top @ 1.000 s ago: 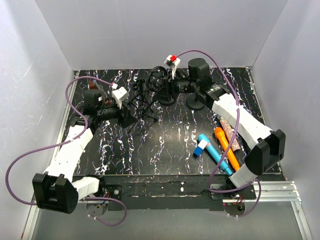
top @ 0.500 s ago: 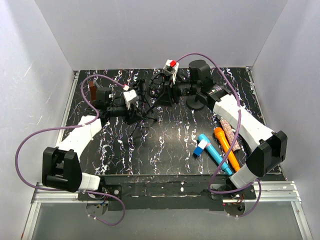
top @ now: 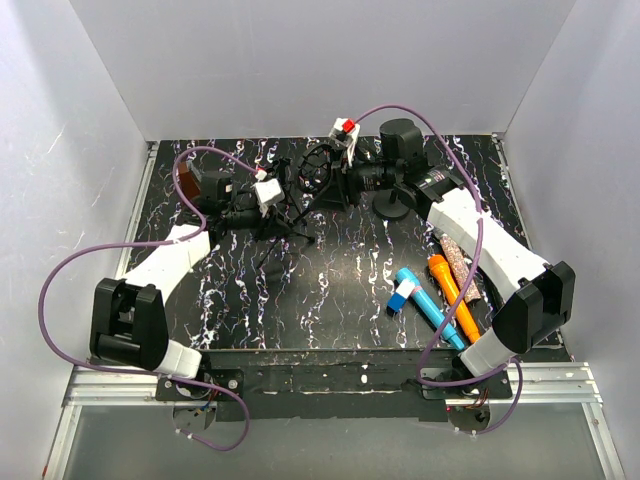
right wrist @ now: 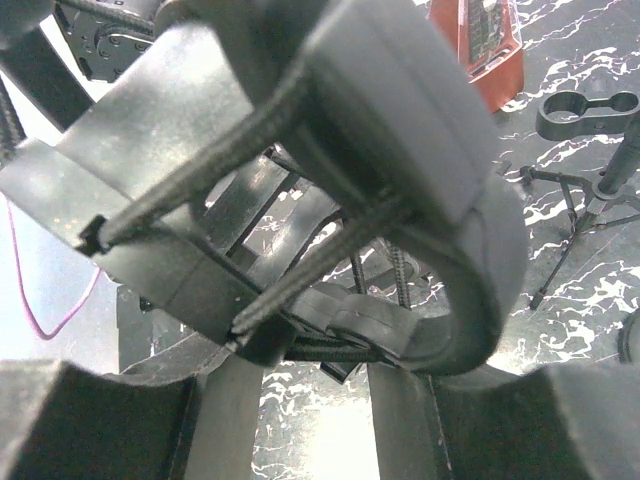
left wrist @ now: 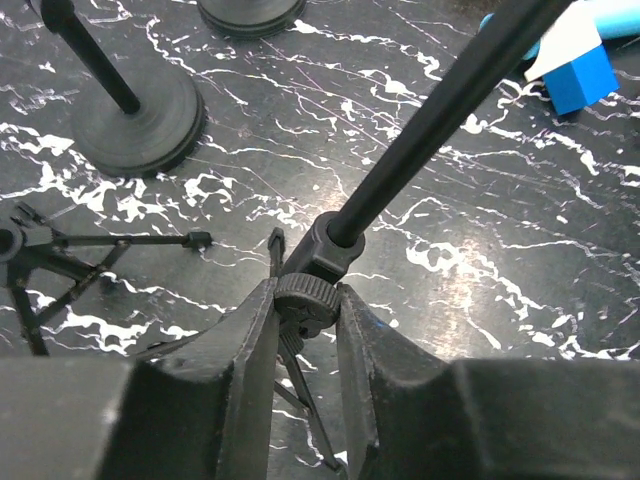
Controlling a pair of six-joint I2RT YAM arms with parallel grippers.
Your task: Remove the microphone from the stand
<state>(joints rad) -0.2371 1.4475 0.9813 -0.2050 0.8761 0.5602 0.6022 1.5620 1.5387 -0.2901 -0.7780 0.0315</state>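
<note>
A black tripod stand [top: 288,215] stands at the back middle of the table, its pole [left wrist: 440,110] slanting up to a black ring-shaped shock mount [top: 318,176] strung with elastic cords [right wrist: 300,180]. My left gripper [left wrist: 305,330] is shut on the knurled knob [left wrist: 305,297] at the stand's hub, just above the legs; it also shows in the top view [top: 272,200]. My right gripper [right wrist: 315,400] is shut on the mount's lower band [right wrist: 400,335]; it also shows in the top view [top: 335,183]. I cannot make out a microphone body inside the mount.
Two round-based stands [top: 392,205] [left wrist: 140,125] stand to the right of the tripod, and a small tripod [left wrist: 60,250] is behind it. Blue [top: 425,300], orange [top: 452,295] and glittery brown [top: 462,265] microphones lie at the front right. A black double clip [right wrist: 590,110] sits on top of the small tripod.
My left arm has swung right and forward to the tripod, and its jaws now clamp the hub knob. My right gripper and the mount have barely moved.
</note>
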